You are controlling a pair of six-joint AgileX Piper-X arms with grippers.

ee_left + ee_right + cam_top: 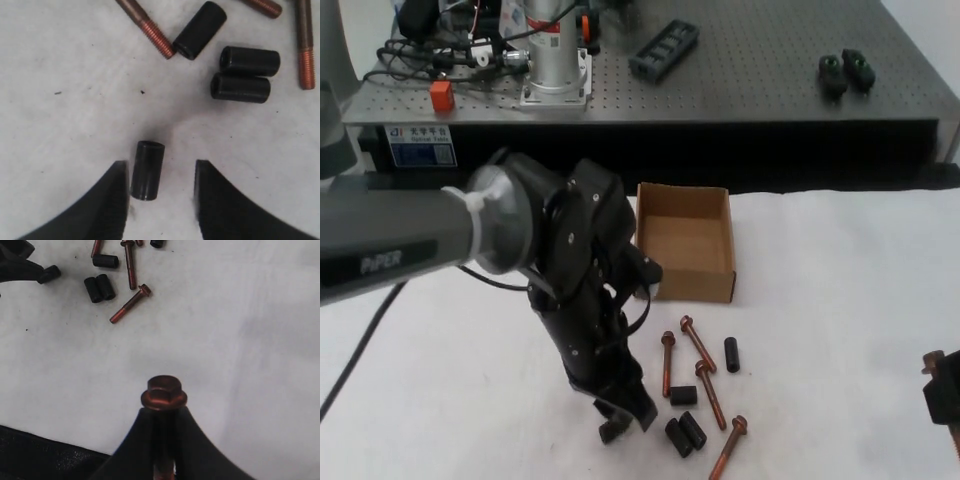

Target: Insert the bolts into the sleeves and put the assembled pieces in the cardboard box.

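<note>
Left pincer [161,169] spread astride a lone sleeve [148,171]; right pincer [164,416] pinching a bolt [164,392] over white cloth [250,365].

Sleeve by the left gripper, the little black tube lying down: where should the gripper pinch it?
Pinch the sleeve across its middle, coming straight down from above. It lies flat on the cloth, with its long round sides facing the left gripper's open fingers. It sits closer to one finger, so centring first would probably help.
</note>
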